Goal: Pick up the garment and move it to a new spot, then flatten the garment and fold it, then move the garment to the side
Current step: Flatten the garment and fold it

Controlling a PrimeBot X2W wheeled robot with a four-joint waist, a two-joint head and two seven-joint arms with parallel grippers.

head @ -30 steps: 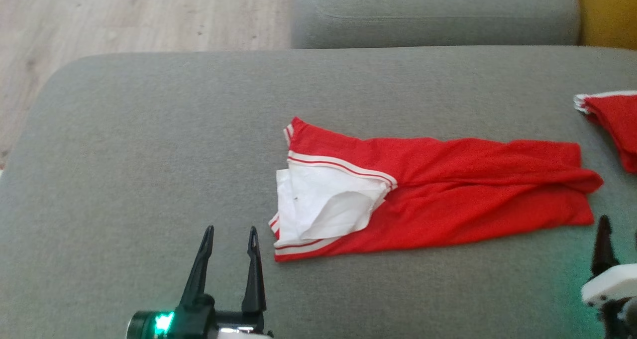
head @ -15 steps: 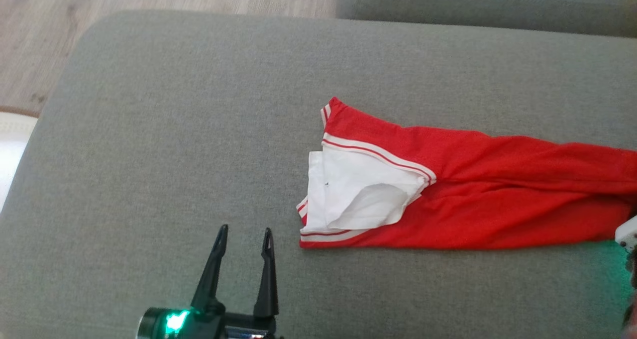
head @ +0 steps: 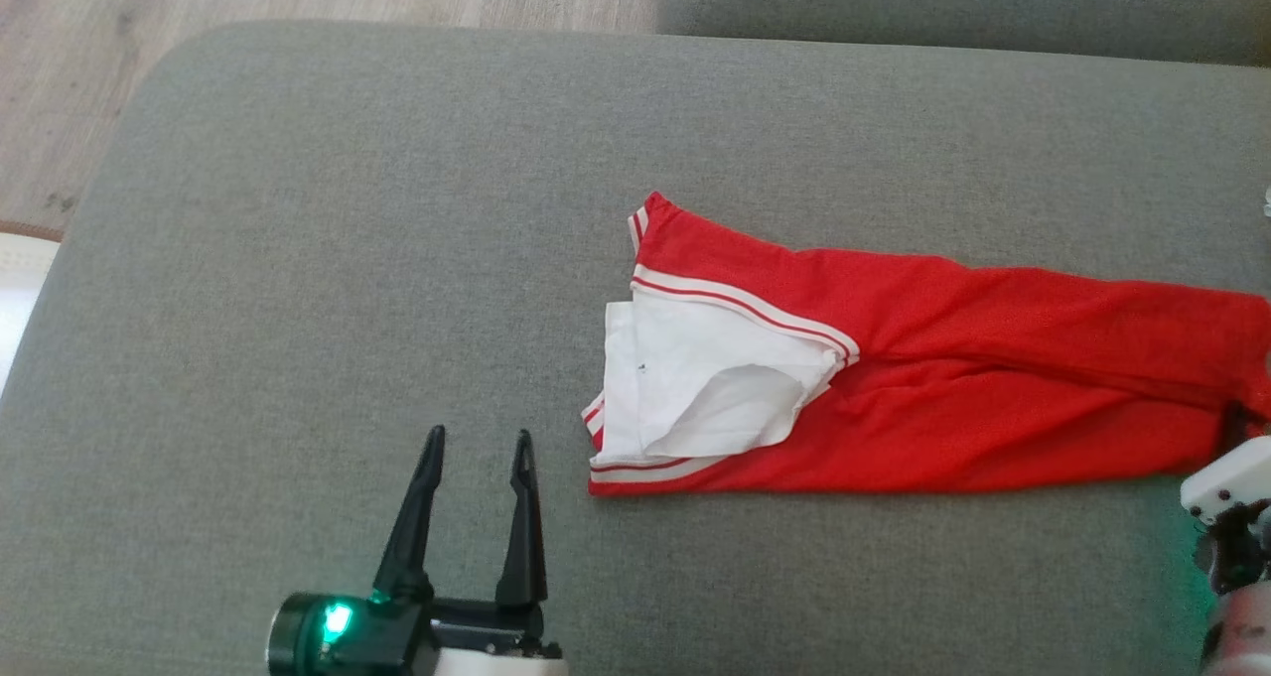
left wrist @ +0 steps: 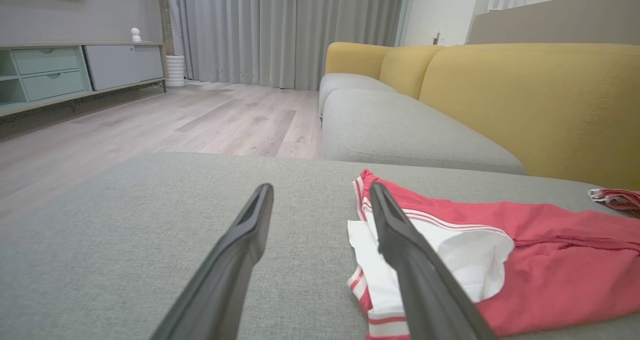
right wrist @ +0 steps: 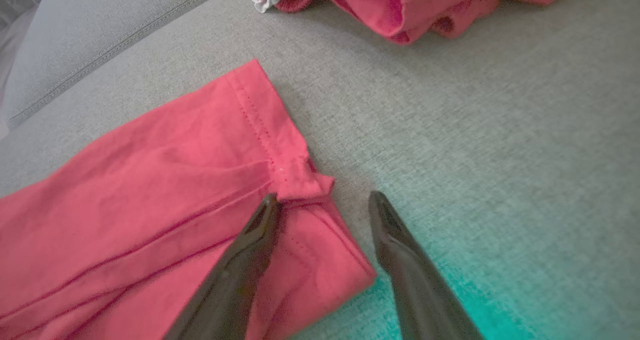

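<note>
Folding judged in hand: garment [head: 993, 398] hem [right wrist: 272, 130] is straddled by spread right gripper [right wrist: 322, 200], left gripper [head: 477, 440] held unclenched near waistband [head: 740, 306]; only the hem to be pinched next.

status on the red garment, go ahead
Left end effector open, short of waistband. Right end effector open astride hem corner. Red garment laid out, ungrasped. Second red garment beyond, not blocking.
</note>
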